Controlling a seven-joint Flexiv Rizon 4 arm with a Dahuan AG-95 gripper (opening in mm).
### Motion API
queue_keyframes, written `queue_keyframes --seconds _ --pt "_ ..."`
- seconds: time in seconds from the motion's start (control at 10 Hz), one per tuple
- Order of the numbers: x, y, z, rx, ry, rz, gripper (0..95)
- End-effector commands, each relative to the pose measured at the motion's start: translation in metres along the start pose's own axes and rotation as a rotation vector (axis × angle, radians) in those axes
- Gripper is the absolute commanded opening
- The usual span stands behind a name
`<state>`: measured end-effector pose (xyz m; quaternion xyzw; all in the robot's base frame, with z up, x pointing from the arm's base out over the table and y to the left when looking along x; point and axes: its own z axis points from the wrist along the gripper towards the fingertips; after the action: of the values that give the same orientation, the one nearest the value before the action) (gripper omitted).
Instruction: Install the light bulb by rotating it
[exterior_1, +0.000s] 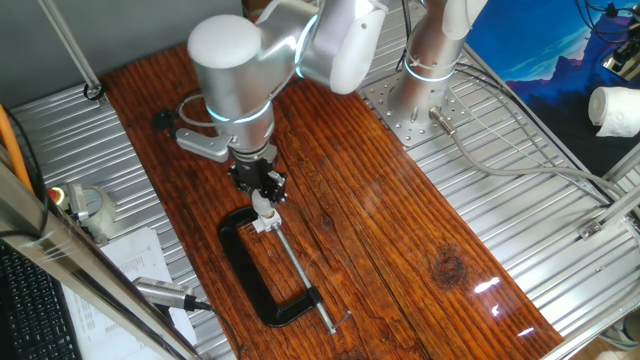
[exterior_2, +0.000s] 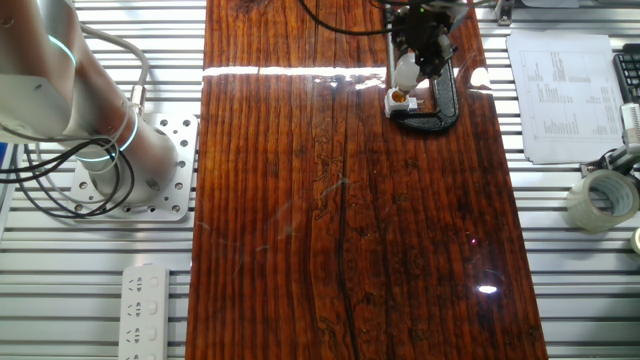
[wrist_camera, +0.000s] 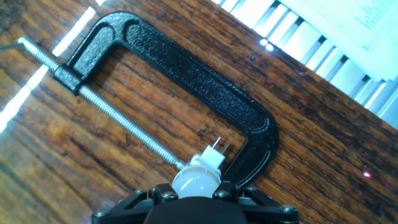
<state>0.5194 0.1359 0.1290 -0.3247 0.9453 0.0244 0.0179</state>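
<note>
Pincer (exterior_1: 262, 196) closed on the light bulb (wrist_camera: 196, 181) above glossy wooden tabletop (exterior_2: 340, 220), C-clamp (wrist_camera: 186, 68) beside.

Arm: bent over from its base, last link pointing straight down.
Wrist: vertical, the camera bracket sticking out to one side.
End effector (exterior_1: 262, 198): black, fingers aimed down, closed on the bulb (exterior_1: 262, 204) between the tips.
Fingers: their tips show at the bulb in the hand view.
</note>
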Motion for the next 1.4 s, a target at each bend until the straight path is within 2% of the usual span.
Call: queue_keyframes --seconds 0.1,0.3,0.8,1.0,1.4 --pt "0.000 -0.001 0.001 0.007 -0.006 -0.006 38.0" --pt "0.004 -0.002 0.003 0.012 -0.013 -0.010 38.0" --pt "0.009 -0.002 0.008 0.006 -0.009 -0.003 38.0" --pt "0.006 0.005 0.010 0.013 0.009 0.022 38.0" --pt "0.012 0.006 0.016 0.018 0.006 0.011 38.0"
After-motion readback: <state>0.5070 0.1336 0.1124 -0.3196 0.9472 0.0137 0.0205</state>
